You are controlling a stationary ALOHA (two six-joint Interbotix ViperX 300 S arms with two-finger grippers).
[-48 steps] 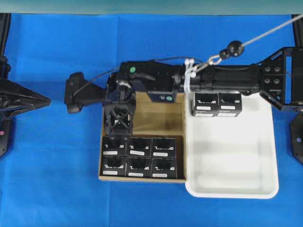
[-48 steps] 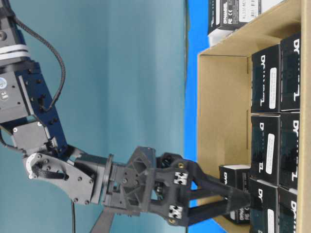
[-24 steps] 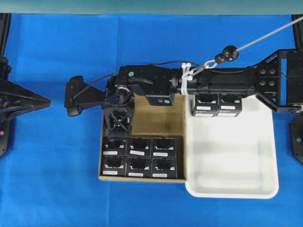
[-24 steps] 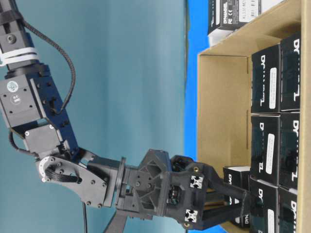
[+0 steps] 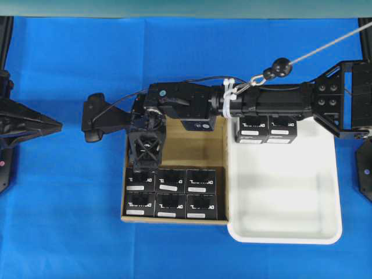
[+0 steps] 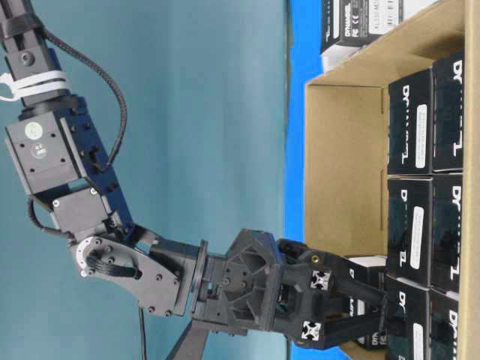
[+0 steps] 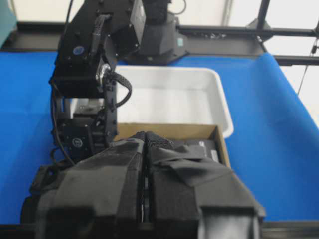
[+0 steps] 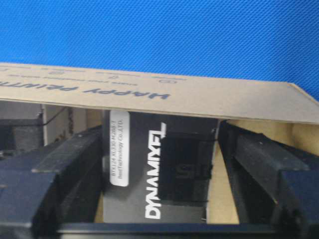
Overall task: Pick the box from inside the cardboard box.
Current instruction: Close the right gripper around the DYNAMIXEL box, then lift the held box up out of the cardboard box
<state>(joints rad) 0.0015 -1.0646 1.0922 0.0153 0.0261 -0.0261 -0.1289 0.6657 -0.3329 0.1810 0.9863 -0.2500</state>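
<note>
Blue cloth (image 5: 64,221) over table; teal wall (image 6: 187,112) behind; bright windows (image 7: 294,12), black frame rails (image 7: 239,32).

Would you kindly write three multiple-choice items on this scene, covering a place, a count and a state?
1. The right pincer reaches into: A) the white tray B) the cardboard box C) bare cloth
2. Black boxes in the white tray: A) one B) four C) two
3. The left pincer is: A) shut, empty B) wide open C) gripping a box

B: right pincer is down inside the cardboard box.
C: two black boxes sit in a corner of the white tray.
A: left pincer fingers meet, with nothing between.
</note>
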